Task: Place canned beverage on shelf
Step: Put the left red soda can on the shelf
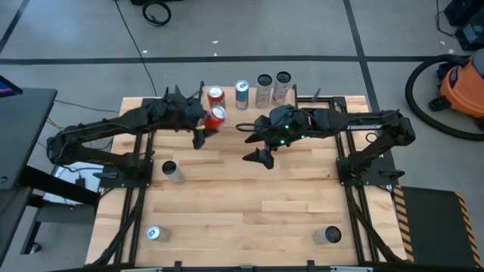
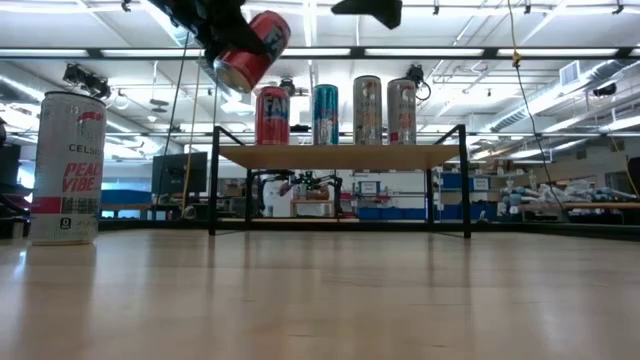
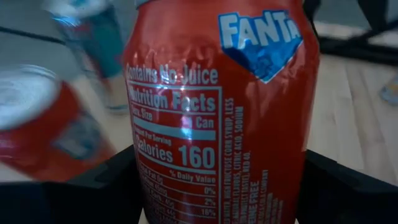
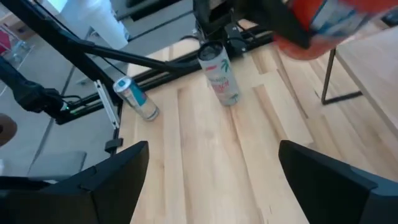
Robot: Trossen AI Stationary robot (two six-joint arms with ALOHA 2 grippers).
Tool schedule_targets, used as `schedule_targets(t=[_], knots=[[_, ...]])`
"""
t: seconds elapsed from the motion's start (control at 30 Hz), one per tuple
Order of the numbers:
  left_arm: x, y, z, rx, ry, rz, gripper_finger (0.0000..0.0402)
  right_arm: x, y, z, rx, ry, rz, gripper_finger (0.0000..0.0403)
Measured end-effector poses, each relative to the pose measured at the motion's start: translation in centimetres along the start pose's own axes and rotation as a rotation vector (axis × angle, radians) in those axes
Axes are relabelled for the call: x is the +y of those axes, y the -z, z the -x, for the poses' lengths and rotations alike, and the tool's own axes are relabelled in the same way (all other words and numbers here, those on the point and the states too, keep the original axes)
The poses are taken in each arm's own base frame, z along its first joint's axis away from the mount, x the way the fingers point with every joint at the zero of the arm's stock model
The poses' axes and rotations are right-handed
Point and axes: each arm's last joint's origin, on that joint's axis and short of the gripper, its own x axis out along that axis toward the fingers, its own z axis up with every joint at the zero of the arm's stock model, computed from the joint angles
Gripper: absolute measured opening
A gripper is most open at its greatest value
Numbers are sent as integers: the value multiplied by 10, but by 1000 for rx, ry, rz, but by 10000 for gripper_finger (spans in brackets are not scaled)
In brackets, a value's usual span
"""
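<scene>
The left gripper (image 1: 206,127) held a red Fanta can (image 1: 215,118) clamped between its jaws, tilted and raised above the surface (image 1: 249,204), just in front of the shelf (image 2: 340,156). Four cans already stood on the shelf: a red Fanta, a blue one and two pale ones. The right gripper (image 1: 253,142) hung beside the shelf, jaws wide and empty. Three more cans stood on the surface. The held can was not yet placed; judged partway complete.

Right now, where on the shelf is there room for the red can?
Shelf: four cans crowd the middle. Bare board lies at its left end, below the left gripper's Fanta can, and at its right end.
</scene>
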Motion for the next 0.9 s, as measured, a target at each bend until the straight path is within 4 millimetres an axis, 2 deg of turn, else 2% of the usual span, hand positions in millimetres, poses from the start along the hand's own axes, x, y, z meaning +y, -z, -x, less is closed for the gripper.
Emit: schedule_targets(t=[0.07, 0.17, 0.33, 0.53, 0.8, 0.9], knots=[[2, -2, 6, -35, -9, 3, 311, 3, 0, 3, -6, -6, 18, 369], [5, 7, 9, -56, -6, 2, 311, 6, 1, 4, -8, -10, 28, 369], [7, 32, 0, -168, -26, 53, 311, 11, 4, 3, 5, 4, 58, 369], [5, 58, -10, -323, 18, 22, 311, 12, 5, 3, 1, 22, 63, 369], [11, 84, -20, -581, -18, -8, 312, 12, 4, 2, -10, 26, 89, 369], [16, 90, -22, -600, -66, 8, 312, 11, 4, 2, -16, 44, 89, 369]])
